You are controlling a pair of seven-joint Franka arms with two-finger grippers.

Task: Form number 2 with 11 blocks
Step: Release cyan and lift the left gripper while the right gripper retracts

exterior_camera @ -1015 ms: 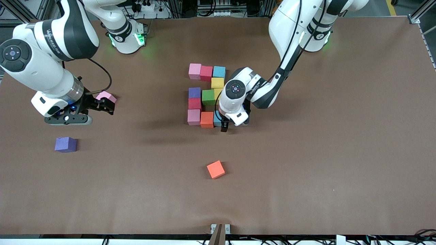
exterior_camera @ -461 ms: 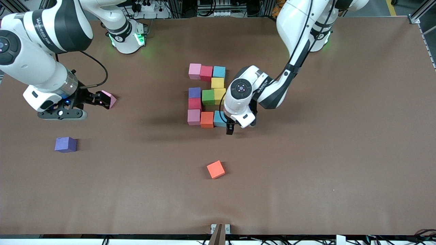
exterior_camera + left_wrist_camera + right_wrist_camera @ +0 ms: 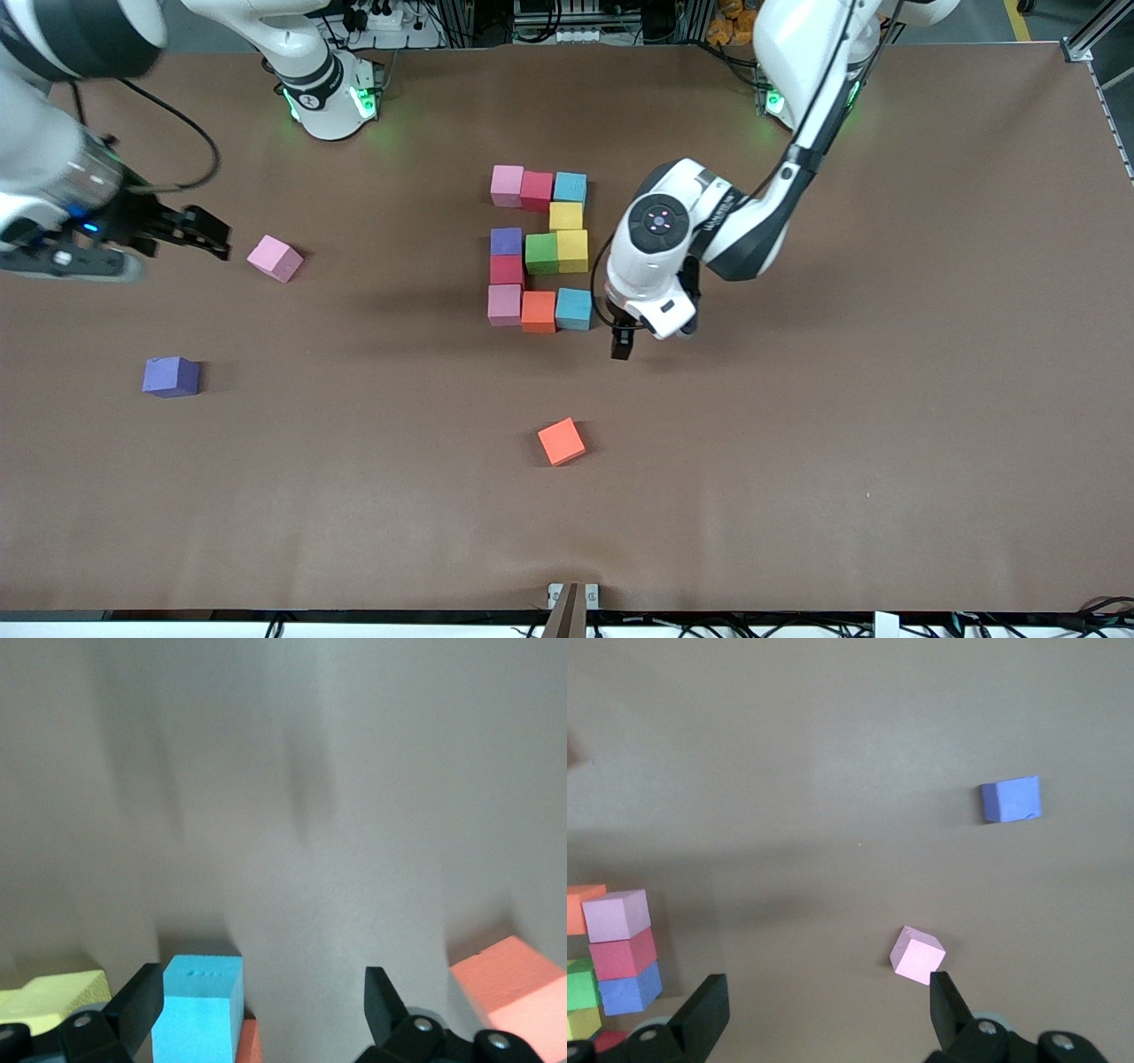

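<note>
The number 2 of blocks lies mid-table: pink (image 3: 507,185), red (image 3: 537,190) and light blue (image 3: 570,187) cubes on top, a yellow cube (image 3: 566,215) below, then purple (image 3: 506,241), green (image 3: 541,252), yellow (image 3: 572,251), a red cube (image 3: 507,269), and pink (image 3: 504,304), orange (image 3: 538,311), light blue (image 3: 574,308) nearest the front camera. My left gripper (image 3: 631,342) hangs open and holds nothing beside that light blue cube (image 3: 199,1005), toward the left arm's end. My right gripper (image 3: 204,235) is open over bare table beside a loose pink cube (image 3: 275,258).
A loose purple cube (image 3: 171,376) lies toward the right arm's end of the table. A loose orange cube (image 3: 561,441) sits nearer the front camera than the figure. The right wrist view shows the pink (image 3: 917,955) and purple (image 3: 1011,798) loose cubes.
My left gripper has drawn away from the figure's light blue corner cube toward the left arm's end. My right gripper has pulled off the loose pink cube toward the right arm's end.
</note>
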